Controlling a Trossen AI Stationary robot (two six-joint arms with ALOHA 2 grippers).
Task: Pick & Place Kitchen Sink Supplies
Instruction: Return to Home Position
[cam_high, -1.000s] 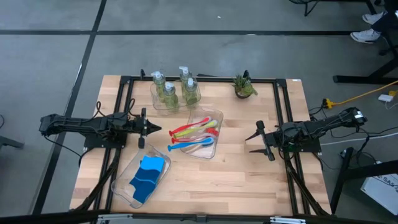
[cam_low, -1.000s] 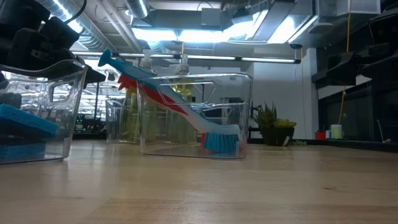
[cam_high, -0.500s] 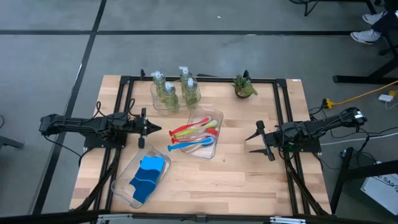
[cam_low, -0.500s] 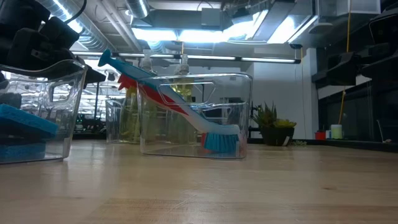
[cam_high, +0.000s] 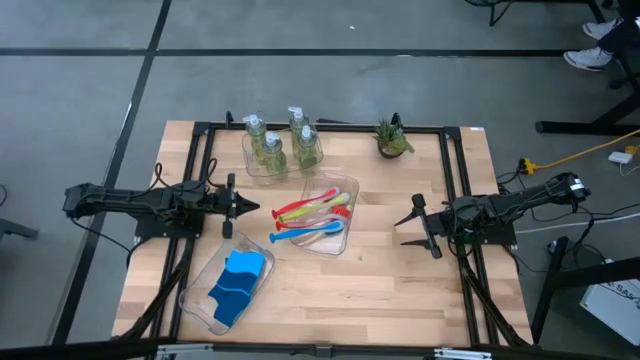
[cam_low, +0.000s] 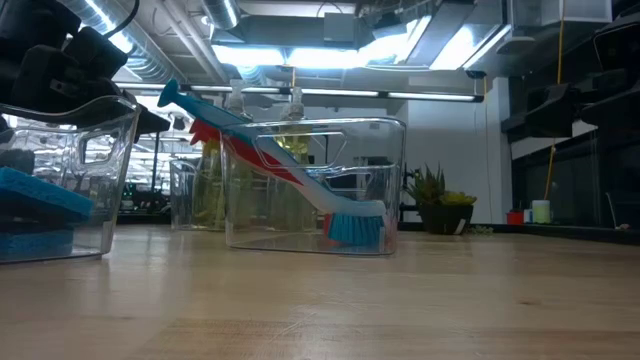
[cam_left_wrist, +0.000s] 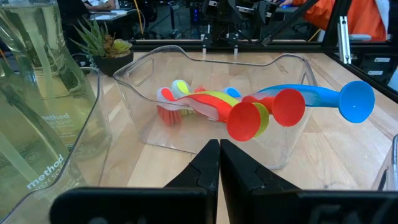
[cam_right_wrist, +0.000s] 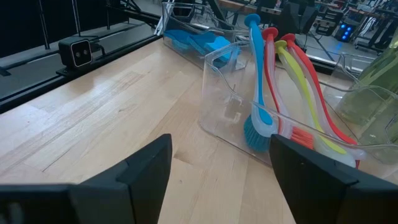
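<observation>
Hovering over the table's (cam_high: 380, 290) left side, the left gripper (cam_high: 250, 208) has its fingers pressed together on nothing, pointing at the brushes (cam_high: 312, 220) in the middle tray (cam_high: 350, 190). Opposite it, the right gripper (cam_high: 412, 227) is spread wide and empty. Bottles (cam_high: 272, 146) stand in the far tray (cam_high: 247, 165), and sponges (cam_high: 237, 278) lie in the near tray (cam_high: 195, 300). In the low view the near tray is cut off at the edge, and the bottles show only dimly through the middle tray's walls. A plant (cam_high: 392, 140) stands by the far edge.
</observation>
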